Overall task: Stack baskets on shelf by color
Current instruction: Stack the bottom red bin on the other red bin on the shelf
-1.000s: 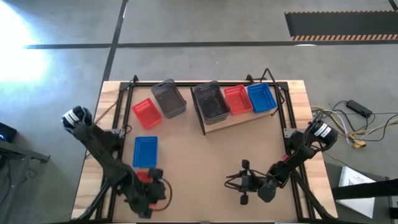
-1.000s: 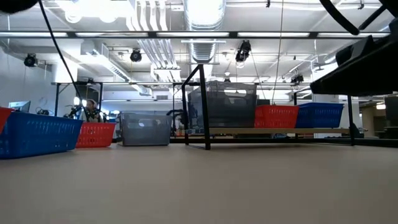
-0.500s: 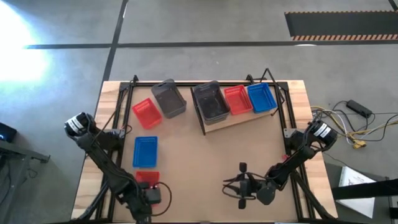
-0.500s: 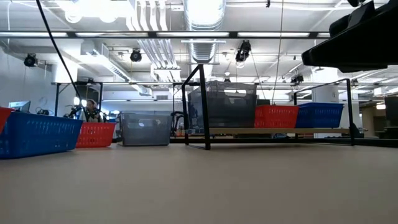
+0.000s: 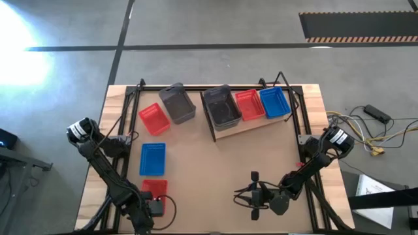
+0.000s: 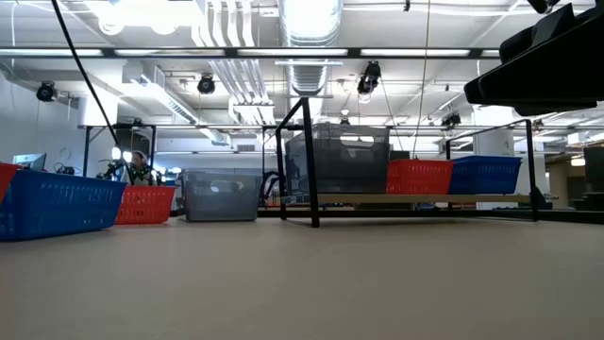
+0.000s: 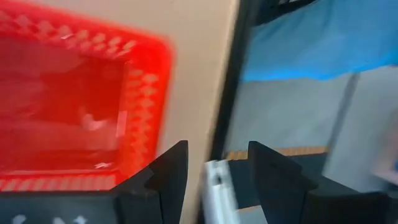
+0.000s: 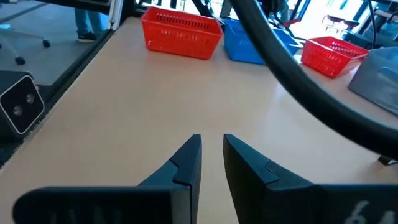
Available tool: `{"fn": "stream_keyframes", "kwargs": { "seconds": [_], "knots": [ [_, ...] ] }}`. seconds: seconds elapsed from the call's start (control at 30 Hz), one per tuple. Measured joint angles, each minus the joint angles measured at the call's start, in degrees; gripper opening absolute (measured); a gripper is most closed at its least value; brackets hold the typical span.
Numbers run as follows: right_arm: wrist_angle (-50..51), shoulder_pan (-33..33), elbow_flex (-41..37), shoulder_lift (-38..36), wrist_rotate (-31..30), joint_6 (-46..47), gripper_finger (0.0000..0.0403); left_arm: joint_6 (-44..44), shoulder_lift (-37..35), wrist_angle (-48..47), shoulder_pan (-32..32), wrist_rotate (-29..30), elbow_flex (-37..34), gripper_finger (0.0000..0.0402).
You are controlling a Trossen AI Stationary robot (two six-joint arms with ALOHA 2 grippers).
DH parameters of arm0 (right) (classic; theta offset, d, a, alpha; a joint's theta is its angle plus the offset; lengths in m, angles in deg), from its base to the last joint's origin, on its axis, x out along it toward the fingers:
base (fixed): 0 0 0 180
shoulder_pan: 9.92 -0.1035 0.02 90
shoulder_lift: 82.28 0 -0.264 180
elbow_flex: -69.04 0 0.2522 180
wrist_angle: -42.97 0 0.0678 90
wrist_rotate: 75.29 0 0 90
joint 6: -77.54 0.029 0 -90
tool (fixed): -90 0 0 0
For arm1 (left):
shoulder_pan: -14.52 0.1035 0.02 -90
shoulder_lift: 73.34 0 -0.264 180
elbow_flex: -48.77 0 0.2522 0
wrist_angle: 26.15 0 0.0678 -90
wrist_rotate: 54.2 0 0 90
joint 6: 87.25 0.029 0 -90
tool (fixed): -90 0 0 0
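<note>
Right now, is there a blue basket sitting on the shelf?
Yes: a blue basket sits at the shelf's right end, beside a red basket.

Grey concrete floor (image 5: 209,26) — dark seams, ceiling ducts (image 6: 311,24), bright glare at left

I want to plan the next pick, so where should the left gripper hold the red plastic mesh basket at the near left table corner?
Probably on the rim of the red plastic mesh basket, coming from above. The basket sits upright and open, so one finger could go inside a thin wall and one outside. The left gripper, open, is right beside its near end.
</note>
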Motion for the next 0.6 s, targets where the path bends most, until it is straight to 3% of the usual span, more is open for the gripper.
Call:
{"fn": "stream_keyframes", "kwargs": {
  "seconds": [0.6],
  "knots": [
    [0.09, 0.00, -0.03, 0.00, 1.37, 0.02, 0.0059, 6.53, 2.03, -16.76, -1.14, 11.24, 5.22, 0.0152]
  ]
}}
